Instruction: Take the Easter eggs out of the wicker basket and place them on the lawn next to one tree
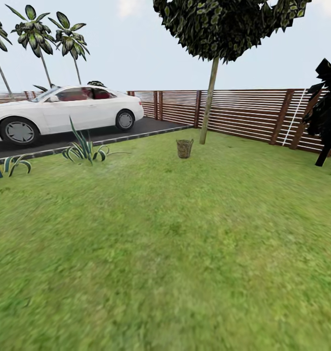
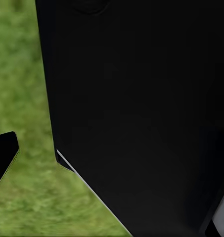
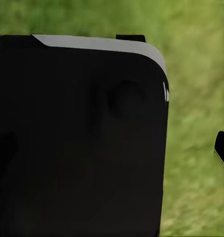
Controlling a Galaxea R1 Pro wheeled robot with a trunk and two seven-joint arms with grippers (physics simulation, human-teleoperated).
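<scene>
Three eggs, likely light, smooth, slippery: I'd pinch each around its middle. Wicker basket (image 1: 184, 148) beside tree (image 1: 208, 101); my grippers' state, can't tell.

- The head view looks forward and slightly down across the lawn (image 1: 175, 234) toward the fence (image 1: 243, 109), far from it.
- The left wrist view sits close against a black robot body (image 2: 141, 108), grass beyond.
- The right wrist view likewise faces a black panel (image 3: 77, 138); both share grass with the head view.

Black, flat-sided robot body (image 3: 77, 143) with a pale grey edge.
</scene>
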